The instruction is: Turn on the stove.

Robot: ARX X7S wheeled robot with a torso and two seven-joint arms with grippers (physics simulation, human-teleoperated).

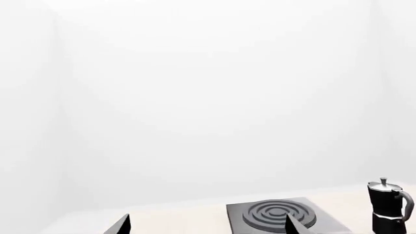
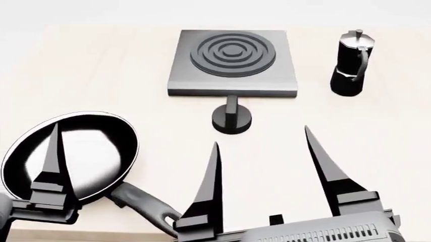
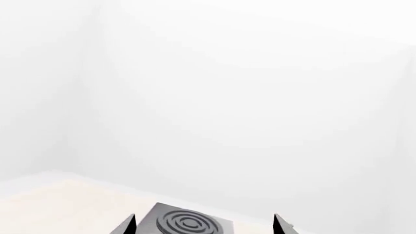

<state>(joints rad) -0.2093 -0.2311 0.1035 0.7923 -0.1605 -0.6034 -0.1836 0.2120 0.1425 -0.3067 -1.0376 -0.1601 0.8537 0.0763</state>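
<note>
now the stove [image 2: 232, 63] lies on the pale table [image 2: 101, 70] at the far middle of the head view, a flat square grey plate with raised rings on it, and its small round black knob [image 2: 231, 120] stands just in front of the plate's near edge, with the upright ridge pointing toward the plate. to the right of the stove, apart from it, stands a black moka pot [image 2: 352, 63], upright. at the near left lies a black frying pan [image 2: 70, 154], with its handle [image 2: 145, 206] going toward the near edge of the table. the right gripper [image 2: 263, 151] hangs at the near side of the table, its two dark fingers [image 2: 330, 174] wide apart and pointing toward the knob, but well short of it and touching nothing. the left gripper [image 2: 54, 171] is over the frying pan; only one finger of it i can see clearly in the head view, but in the left wrist view its two tips [image 1: 120, 225] stand far apart with nothing between them. this same view shows the stove [image 1: 279, 214] and the moka pot [image 1: 388, 204] beyond the tips. in the right wrist view the tips [image 3: 126, 225] are also spread, and the stove [image 3: 188, 223] lies between them, farther away
</note>
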